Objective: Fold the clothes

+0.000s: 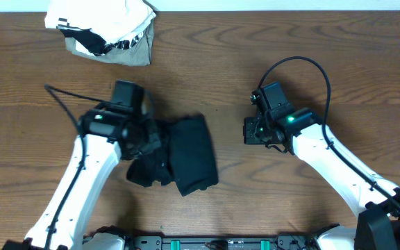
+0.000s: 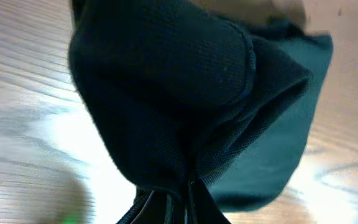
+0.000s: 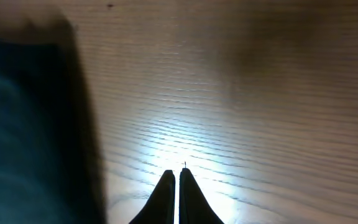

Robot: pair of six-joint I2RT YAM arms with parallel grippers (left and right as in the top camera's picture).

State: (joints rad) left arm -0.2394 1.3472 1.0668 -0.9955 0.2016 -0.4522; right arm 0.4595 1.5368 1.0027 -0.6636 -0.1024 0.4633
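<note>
Left gripper (image 2: 178, 186) pinches the black garment (image 1: 194, 154) at its left side, probably to draw a fold across, while right gripper (image 3: 177, 177) hovers closed and empty to its right.

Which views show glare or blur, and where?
Overhead: evenly lit, left gripper and arm blurred. Left wrist: glare washes out the table at left; black garment weave visible across the middle too. Right wrist: glare patch ahead of the right gripper; garment at left blurred.

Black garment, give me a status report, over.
Left gripper shut on black garment. Right gripper shut, empty, over bare table. Garment bunched mid-table. White-and-grey bundle at far edge, not in the way.
</note>
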